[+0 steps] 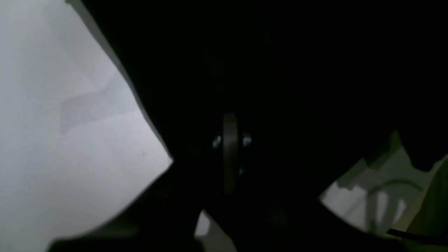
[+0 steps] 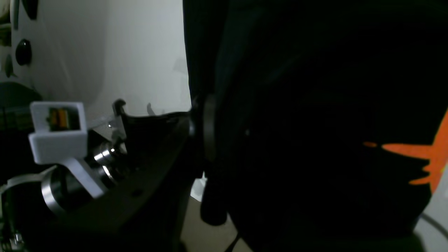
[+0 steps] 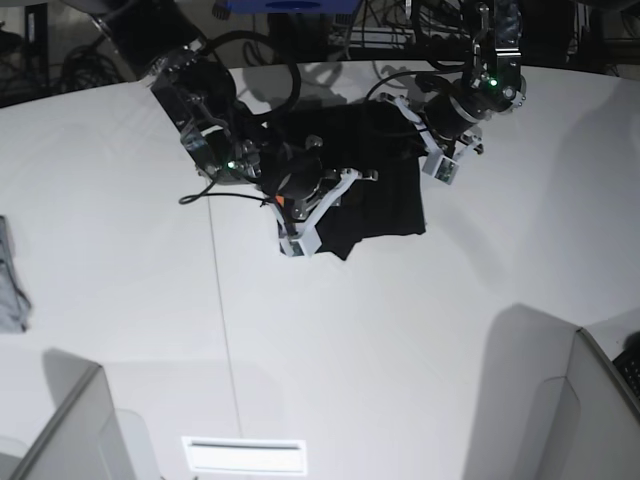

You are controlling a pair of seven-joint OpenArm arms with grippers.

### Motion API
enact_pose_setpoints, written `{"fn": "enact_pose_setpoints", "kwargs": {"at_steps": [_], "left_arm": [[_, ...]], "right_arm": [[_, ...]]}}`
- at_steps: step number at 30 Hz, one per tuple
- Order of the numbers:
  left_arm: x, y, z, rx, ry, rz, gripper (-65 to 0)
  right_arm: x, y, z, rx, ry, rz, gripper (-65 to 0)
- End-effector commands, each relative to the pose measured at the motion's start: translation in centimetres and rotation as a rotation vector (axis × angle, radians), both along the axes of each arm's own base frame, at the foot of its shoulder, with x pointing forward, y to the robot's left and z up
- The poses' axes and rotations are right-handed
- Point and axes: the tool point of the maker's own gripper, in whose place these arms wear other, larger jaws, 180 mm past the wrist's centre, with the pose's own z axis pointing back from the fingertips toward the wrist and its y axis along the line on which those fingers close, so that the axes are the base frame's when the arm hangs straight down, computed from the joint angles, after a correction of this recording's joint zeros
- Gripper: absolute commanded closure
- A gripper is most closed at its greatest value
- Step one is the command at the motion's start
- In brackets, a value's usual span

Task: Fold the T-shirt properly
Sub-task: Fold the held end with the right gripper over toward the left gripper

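**Both claws clamped on the shirt at the far side of the table**

Clearly, I had the left gripper closed tight on the black cloth of the T-shirt; in its wrist view the pressed-together fingers stood edge-on, with dark fabric filling nearly everything behind them. My right gripper was nearly closed too, pinching a fold of the same shirt, its fingers sunk into the cloth. Beyond that hold I could see a patch of the orange print toward the right of the wrist view. From the base camera the shirt lay bunched between the two arms, near the far edge of the white table. A small grey cloth sat at the table's left edge, well apart from the shirt.
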Motion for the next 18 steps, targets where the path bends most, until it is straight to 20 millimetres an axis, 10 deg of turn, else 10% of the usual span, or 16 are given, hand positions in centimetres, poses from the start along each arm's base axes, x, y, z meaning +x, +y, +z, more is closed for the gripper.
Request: {"fn": "enact_pose_setpoints", "kwargs": {"at_steps": [1, 18], "left_arm": [[0.2, -0.1, 0.6, -0.006, -0.02, -0.008, 0.0], [0.2, -0.1, 0.6, -0.003, -0.02, -0.009, 0.0]], "right_arm": [[0.5, 0.8, 1.3, 0.031, -0.026, 0.005, 0.0], [-0.4, 1.5, -0.7, 0.021, 0.024, 0.001, 0.0]]}}
